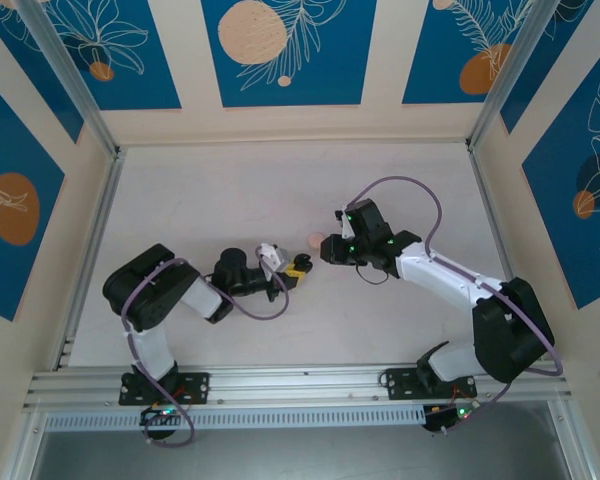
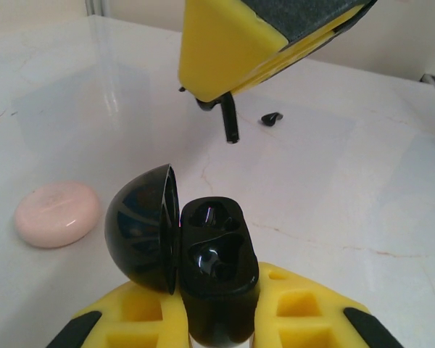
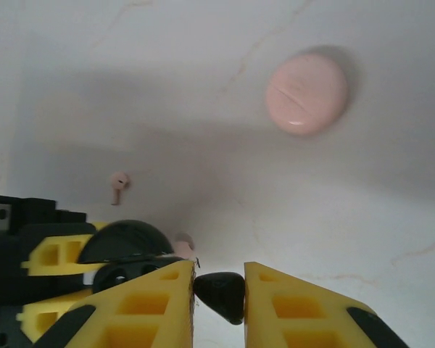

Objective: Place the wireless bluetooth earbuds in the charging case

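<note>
My left gripper [image 2: 217, 308] is shut on the black charging case [image 2: 216, 261]. The case is held upright above the table with its domed lid [image 2: 141, 226] swung open to the left and both sockets showing. My right gripper [image 3: 219, 281] is shut on a black earbud [image 3: 223, 296]. In the left wrist view its yellow fingers [image 2: 232, 47] hang just beyond the case, with the earbud's stem [image 2: 230, 119] pointing down. A second black earbud [image 2: 272, 118] lies on the table behind. Two pale pink earbuds [image 3: 118, 185] [image 3: 183, 243] lie beside the case. From above, the left gripper [image 1: 296, 267] and right gripper [image 1: 328, 252] nearly meet.
A closed pale pink round case [image 3: 306, 92] [image 2: 58, 214] [image 1: 314, 238] lies on the white table just beyond both grippers. Aluminium rails [image 1: 90, 250] edge the table at left, right and front. Patterned blue walls stand behind.
</note>
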Controlling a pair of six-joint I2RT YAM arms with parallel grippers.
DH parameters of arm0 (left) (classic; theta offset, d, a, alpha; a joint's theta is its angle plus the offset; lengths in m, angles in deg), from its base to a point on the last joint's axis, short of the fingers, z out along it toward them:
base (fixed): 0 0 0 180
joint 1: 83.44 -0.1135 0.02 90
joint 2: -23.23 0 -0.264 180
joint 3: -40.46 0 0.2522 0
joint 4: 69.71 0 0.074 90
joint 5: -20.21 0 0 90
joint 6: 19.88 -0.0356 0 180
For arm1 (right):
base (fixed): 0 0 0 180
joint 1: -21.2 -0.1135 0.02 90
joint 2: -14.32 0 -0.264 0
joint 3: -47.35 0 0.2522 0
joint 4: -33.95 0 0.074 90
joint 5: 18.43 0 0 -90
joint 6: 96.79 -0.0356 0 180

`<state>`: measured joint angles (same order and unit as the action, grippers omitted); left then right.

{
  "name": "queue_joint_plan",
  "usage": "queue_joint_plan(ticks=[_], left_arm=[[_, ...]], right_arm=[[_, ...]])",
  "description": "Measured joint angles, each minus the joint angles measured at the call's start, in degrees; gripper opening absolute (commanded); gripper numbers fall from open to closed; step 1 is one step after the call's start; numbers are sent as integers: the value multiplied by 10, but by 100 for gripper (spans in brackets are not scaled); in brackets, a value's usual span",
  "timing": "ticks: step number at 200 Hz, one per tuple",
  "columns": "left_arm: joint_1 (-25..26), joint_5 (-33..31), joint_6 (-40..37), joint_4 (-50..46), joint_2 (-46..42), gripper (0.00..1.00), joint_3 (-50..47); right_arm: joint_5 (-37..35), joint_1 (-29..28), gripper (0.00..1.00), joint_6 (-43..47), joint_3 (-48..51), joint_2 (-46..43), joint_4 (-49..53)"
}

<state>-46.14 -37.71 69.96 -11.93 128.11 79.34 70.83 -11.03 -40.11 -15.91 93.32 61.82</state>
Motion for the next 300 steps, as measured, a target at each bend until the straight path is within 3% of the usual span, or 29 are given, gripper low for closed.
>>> queue_joint_plan(ticks=[64,137,300], left_arm=[[0,10,33,46,14,6,1],[0,10,49,61,21,6,8],[0,14,63,61,21,6,15]], right_arm=[[51,-2,21,30,16,-5,-95],[85,-27,21,71,24,-6,-128],[45,-58,20,137,24,-4,-97]])
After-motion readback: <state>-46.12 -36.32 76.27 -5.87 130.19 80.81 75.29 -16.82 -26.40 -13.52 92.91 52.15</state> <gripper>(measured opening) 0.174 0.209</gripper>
